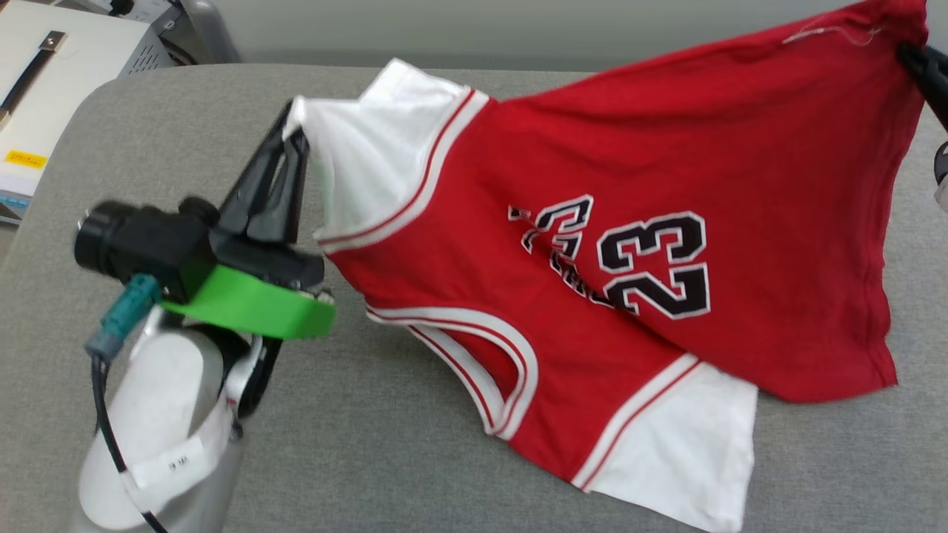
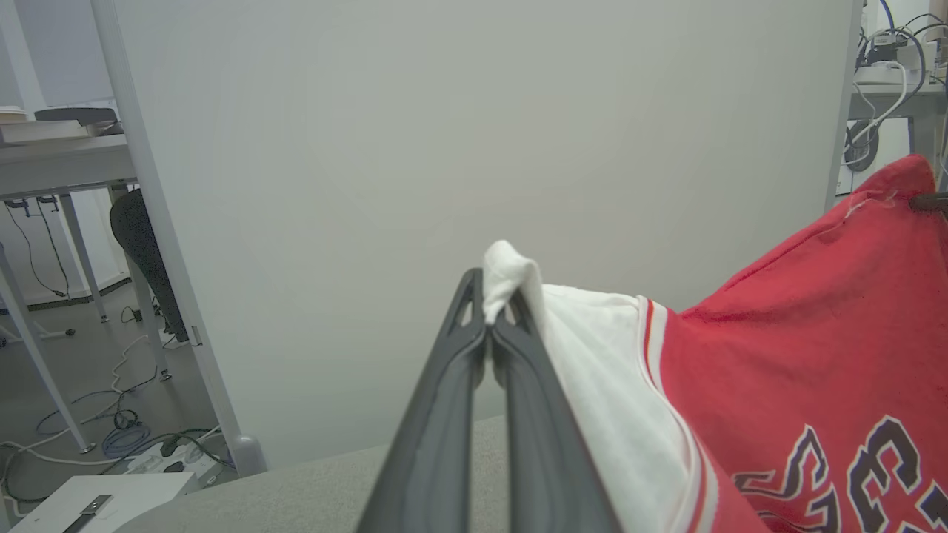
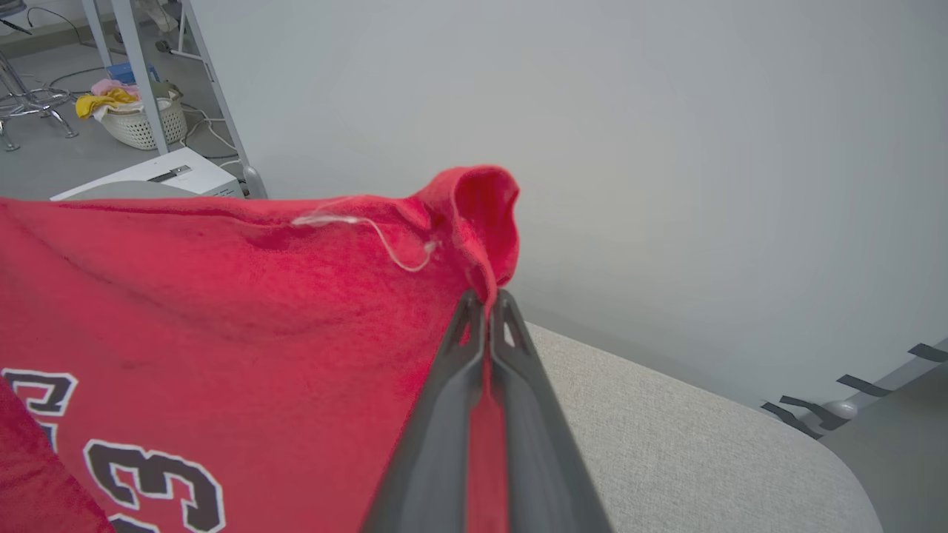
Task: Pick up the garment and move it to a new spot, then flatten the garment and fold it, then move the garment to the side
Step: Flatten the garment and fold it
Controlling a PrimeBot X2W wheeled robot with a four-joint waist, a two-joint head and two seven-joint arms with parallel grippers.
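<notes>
Left gripper point(image 1: 295, 135) is clamped on the tip of a white sleeve point(image 1: 370, 155). The left wrist view shows the tips point(image 2: 489, 326) pinched together with cloth bunched above them. Right gripper point(image 1: 917, 63) is closed on a red hem corner, and its wrist view shows fabric caught between the fingers point(image 3: 487, 303).

The garment point(image 1: 607, 170) is stretched between the two grippers and raised along its far side. The rest drapes down toward the near edge of the grey padded surface point(image 1: 355, 466). The collar point(image 1: 481, 355) and the other sleeve point(image 1: 681, 451) lie on that surface.

The long axis, collar to hem, runs left to right. The cloth hangs toward the robot from both grips, to the right of the left gripper and to the left of the right one. Each arm has its own end, so neither is nearer overall.

The carry to a new spot looks underway, with flattening likely next.
</notes>
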